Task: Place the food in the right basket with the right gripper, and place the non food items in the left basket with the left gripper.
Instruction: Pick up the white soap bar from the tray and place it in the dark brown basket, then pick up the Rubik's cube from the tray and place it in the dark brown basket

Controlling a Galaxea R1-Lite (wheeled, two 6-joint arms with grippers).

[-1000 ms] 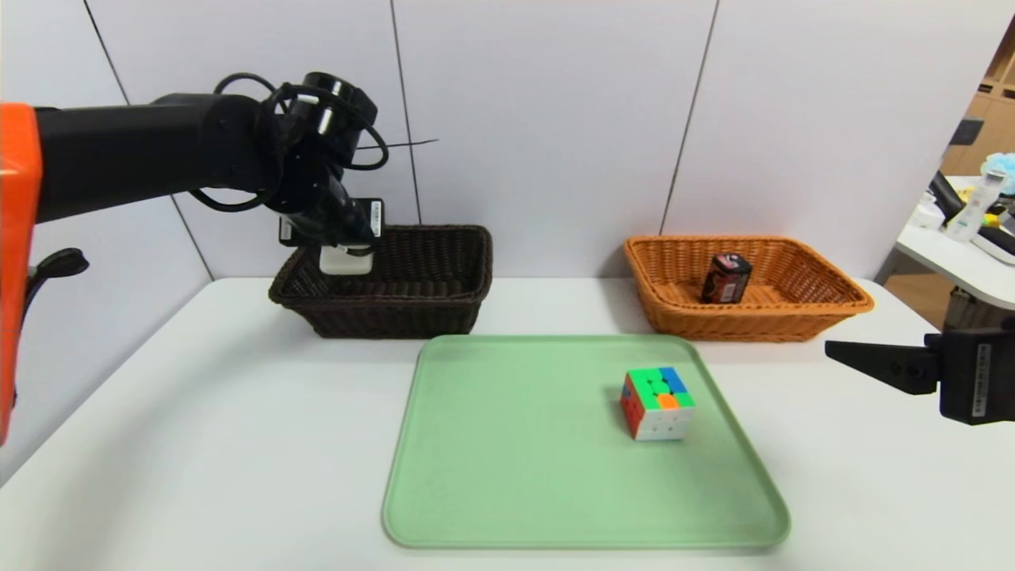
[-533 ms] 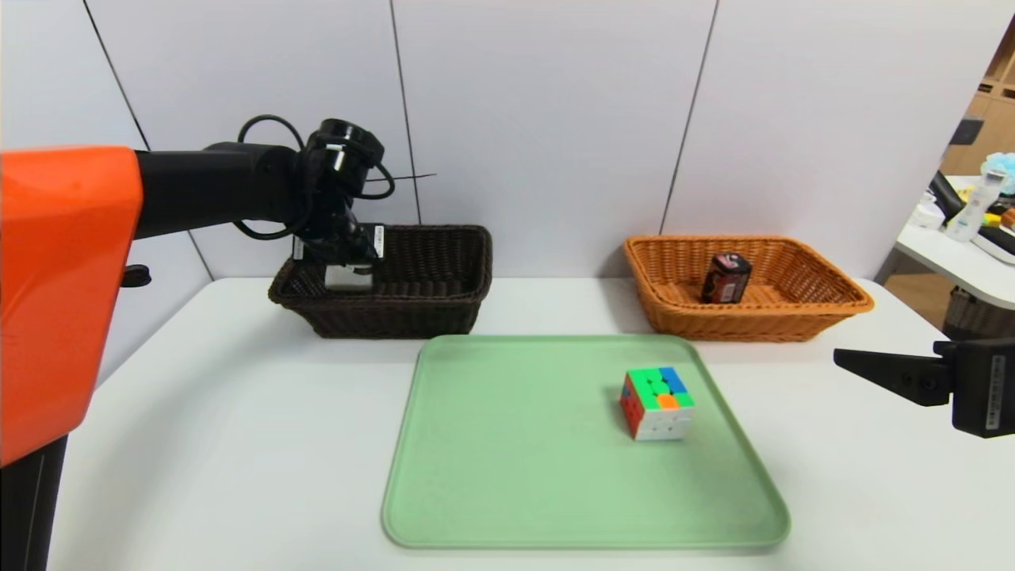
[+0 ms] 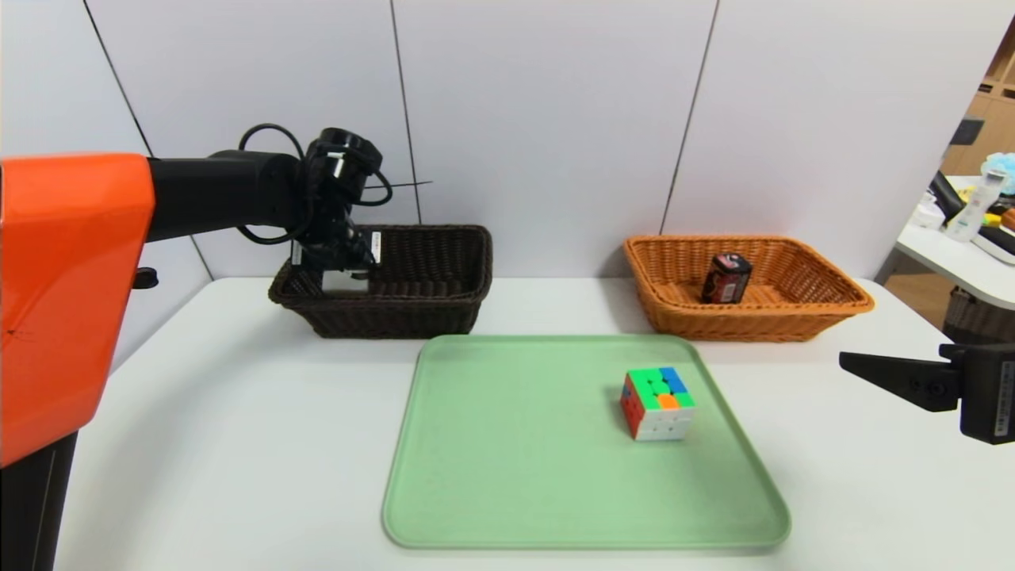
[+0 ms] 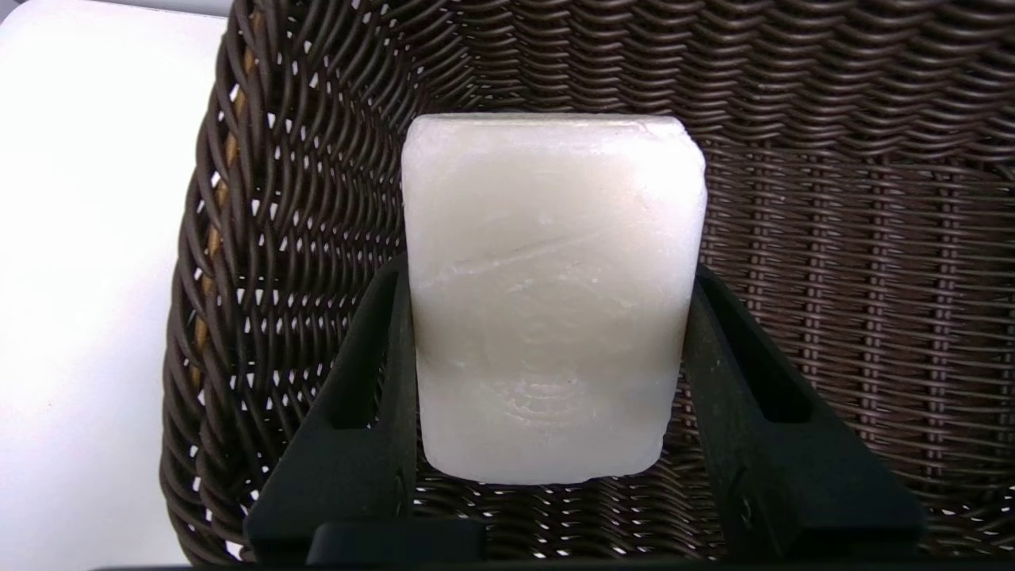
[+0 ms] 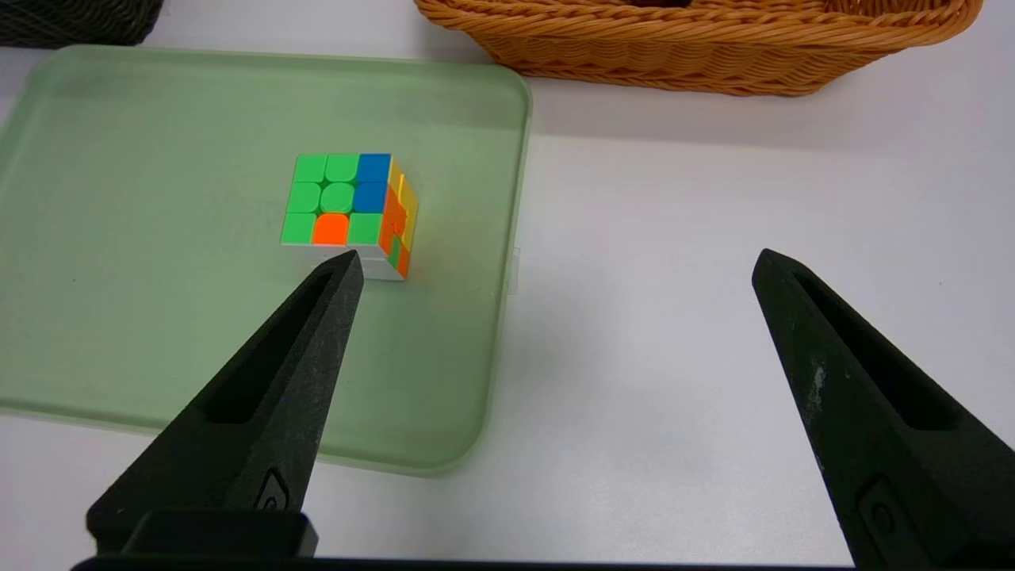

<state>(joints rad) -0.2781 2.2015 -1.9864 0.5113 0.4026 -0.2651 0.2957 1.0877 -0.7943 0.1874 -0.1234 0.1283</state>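
Soap bar (image 4: pixel 551 293): clamped between the left gripper (image 4: pixel 547 412) fingers, down inside the left basket (image 3: pixel 428 305) at its 9 o'clock end.
Puzzle cube (image 3: pixel 656 402): sat on the green tray (image 3: pixel 492 476), toward 3 o'clock.
Food packet (image 3: pixel 725 278): stood in the right basket (image 3: pixel 825 305).
Right gripper (image 5: pixel 555 266): fingers wide apart, empty, hovering over the table (image 3: pixel 222 444) at the tray's 3 o'clock.

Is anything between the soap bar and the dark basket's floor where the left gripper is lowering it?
Nothing visible. The left gripper holds the soap bar inside the dark basket, only bare weave around it.
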